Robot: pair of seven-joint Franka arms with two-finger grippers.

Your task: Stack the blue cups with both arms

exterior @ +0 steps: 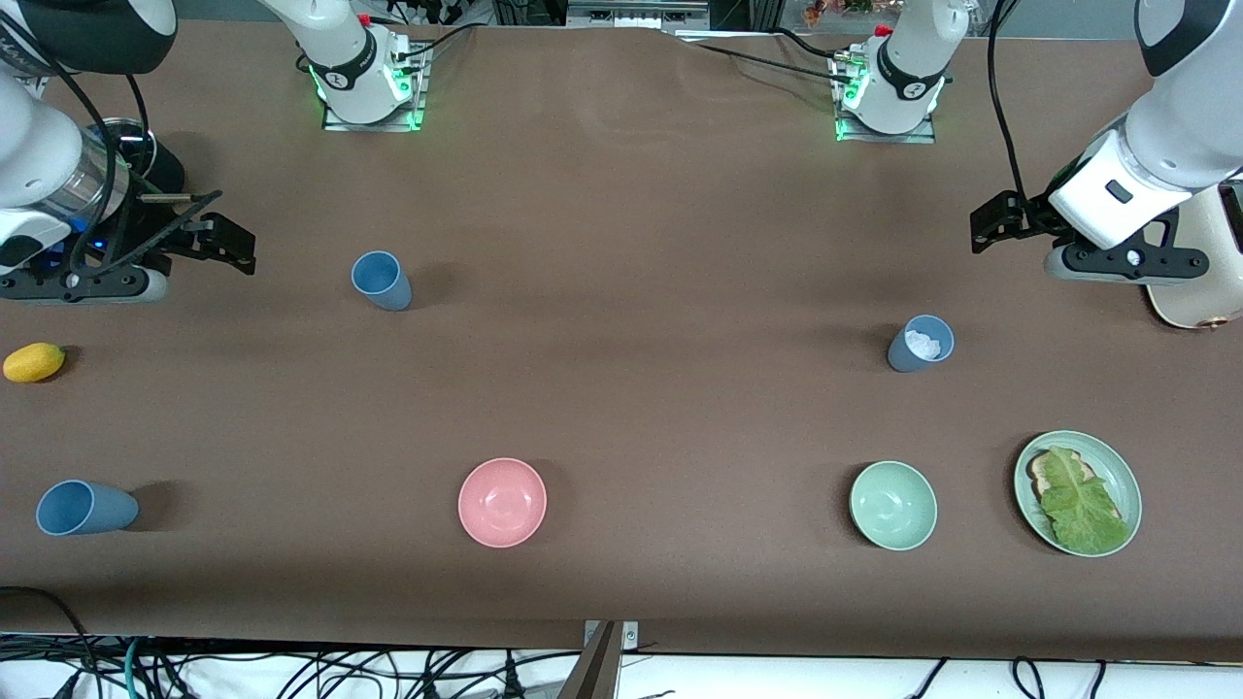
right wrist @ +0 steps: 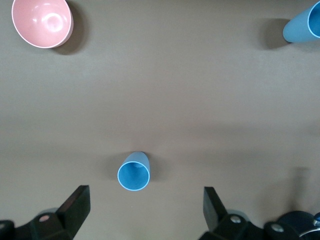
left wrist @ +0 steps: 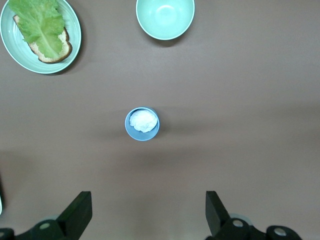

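No brand, label or readable writing is showing on any cup, bowl or arm. Nearest the front camera, a blue cup is standing at the right arm's end of the table, in a row with a pink bowl, a pale-green bowl and, toward the left arm's end, a green plate that is carrying bread under a lettuce leaf. Farther from that camera, a yellow fruit is lying at the right arm's end, and a greyer blue cup is standing upright with a white lump inside it. A little farther still, a second sky-blue cup is standing empty with its mouth up. The right gripper is hanging above the bare table near this cup, its fingers spread wide and gripping nothing. The left gripper is hovering near the greyer cup, its fingers likewise spread wide and empty. Both arms are bending out over the table ends with their wrists turned down, their bases standing farthest away.
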